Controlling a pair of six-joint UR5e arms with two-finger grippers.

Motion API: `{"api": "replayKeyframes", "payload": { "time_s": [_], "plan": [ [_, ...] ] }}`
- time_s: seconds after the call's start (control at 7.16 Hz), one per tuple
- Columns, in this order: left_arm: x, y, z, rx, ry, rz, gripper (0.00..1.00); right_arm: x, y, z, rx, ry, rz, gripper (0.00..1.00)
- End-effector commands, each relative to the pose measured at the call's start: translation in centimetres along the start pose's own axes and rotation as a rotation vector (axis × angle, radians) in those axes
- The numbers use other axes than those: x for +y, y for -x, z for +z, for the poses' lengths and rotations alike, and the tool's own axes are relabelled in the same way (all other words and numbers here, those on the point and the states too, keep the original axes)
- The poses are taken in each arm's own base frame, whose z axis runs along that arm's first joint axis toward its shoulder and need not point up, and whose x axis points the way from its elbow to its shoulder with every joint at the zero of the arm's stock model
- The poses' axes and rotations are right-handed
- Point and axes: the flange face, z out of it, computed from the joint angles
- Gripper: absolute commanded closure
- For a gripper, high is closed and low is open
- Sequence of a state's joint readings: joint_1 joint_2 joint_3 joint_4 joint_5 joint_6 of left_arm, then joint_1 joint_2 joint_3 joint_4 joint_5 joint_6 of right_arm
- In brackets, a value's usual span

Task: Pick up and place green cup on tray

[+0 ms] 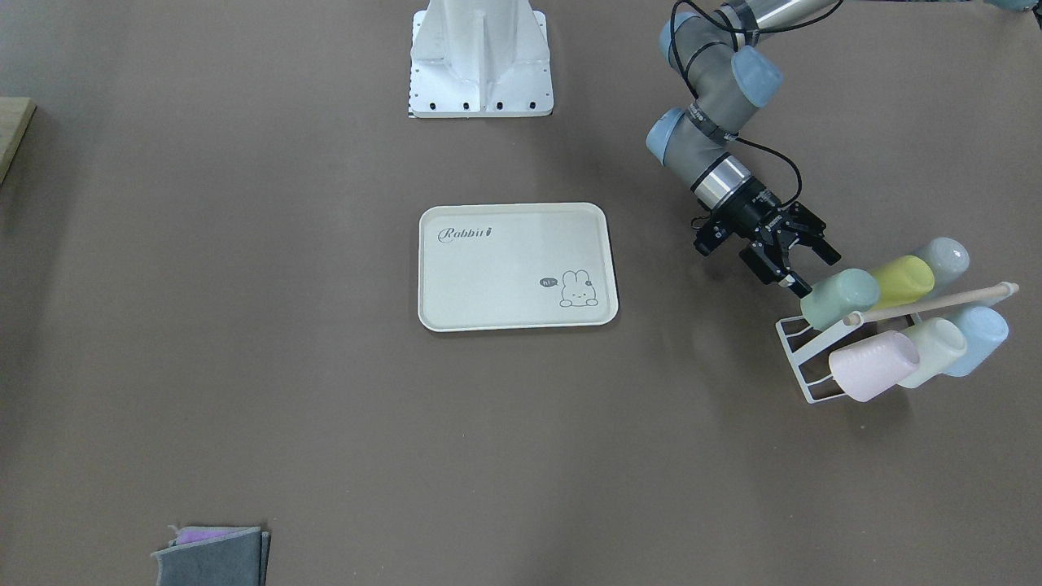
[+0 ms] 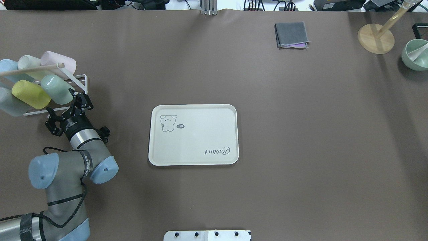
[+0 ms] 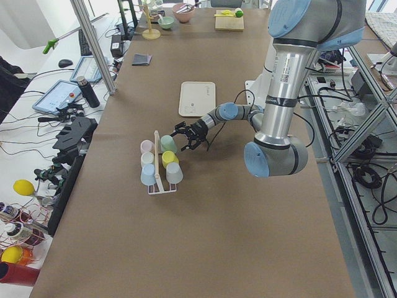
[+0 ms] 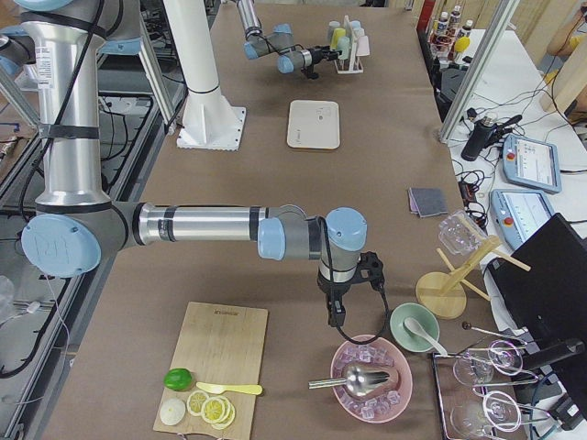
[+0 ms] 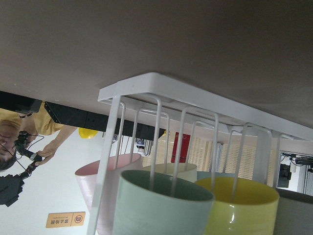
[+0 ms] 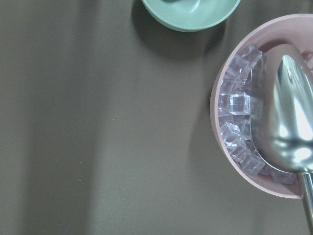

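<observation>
The green cup hangs tilted on a white wire rack at my left, beside a yellow-green cup. It also shows in the overhead view and the left wrist view. My left gripper is open and empty, with one fingertip right next to the green cup's end. The cream tray with "Rabbit" script lies bare at the table's middle. My right gripper hangs over a pink bowl of ice; I cannot tell whether it is open or shut.
The rack also holds pink, cream and blue cups under a wooden rod. A folded grey cloth, a wooden stand and a green bowl sit at the far side. A metal scoop lies in the ice bowl.
</observation>
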State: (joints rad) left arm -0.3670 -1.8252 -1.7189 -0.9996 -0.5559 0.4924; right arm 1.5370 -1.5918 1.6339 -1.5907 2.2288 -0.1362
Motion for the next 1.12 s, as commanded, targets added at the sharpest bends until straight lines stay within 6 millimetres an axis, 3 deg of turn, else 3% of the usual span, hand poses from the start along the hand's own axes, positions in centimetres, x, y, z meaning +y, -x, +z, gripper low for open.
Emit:
{"api": "replayKeyframes", "payload": {
  "time_s": [0.0, 0.42, 0.98],
  "plan": [
    [0.1, -0.1, 0.6, 0.004, 0.010, 0.001, 0.02, 0.0, 0.0, 0.0, 0.003, -0.001, 0.000, 0.00],
    [-0.7, -0.3, 2.2, -0.007, 0.025, -0.017, 0.02, -0.1, 0.0, -0.1, 0.005, -0.002, -0.001, 0.00],
    [-1.3, 0.1, 2.7, -0.022, -0.003, 0.018, 0.02, -0.9, 0.4, -0.8, 0.009, -0.023, 0.024, 0.00]
  ]
}}
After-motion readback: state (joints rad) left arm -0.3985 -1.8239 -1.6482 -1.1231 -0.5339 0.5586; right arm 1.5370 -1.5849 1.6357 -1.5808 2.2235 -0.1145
